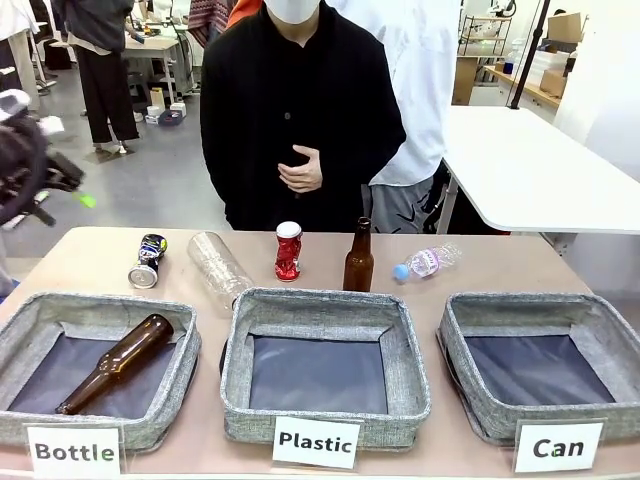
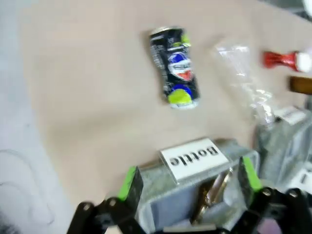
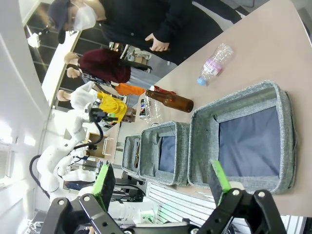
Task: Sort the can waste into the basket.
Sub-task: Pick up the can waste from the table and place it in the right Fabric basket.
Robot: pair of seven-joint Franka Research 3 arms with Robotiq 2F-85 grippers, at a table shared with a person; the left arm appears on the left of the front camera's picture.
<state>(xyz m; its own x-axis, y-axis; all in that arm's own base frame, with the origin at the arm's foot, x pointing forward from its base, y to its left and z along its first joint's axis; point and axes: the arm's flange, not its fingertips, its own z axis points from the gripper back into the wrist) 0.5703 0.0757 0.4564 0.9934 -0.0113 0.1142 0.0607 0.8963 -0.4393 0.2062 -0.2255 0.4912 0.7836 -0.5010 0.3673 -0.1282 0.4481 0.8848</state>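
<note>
Hovering left tool [image 2: 188, 171], bottom centre of left wrist view, fingers spread, empty. Dark can [image 2: 175, 68] lies on tabletop [image 2: 87, 97] straight above it, upper centre, long axis near vertical in frame. Red can [image 1: 288, 250] upright, front view centre. Can basket [image 1: 540, 310] lower right. Left arm likely nearer dark can. Right tool [image 3: 161, 175] spread, empty.

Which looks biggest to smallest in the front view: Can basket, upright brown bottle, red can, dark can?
1. Can basket, nearest the camera
2. upright brown bottle
3. red can and dark can: about alike, unranked
</note>
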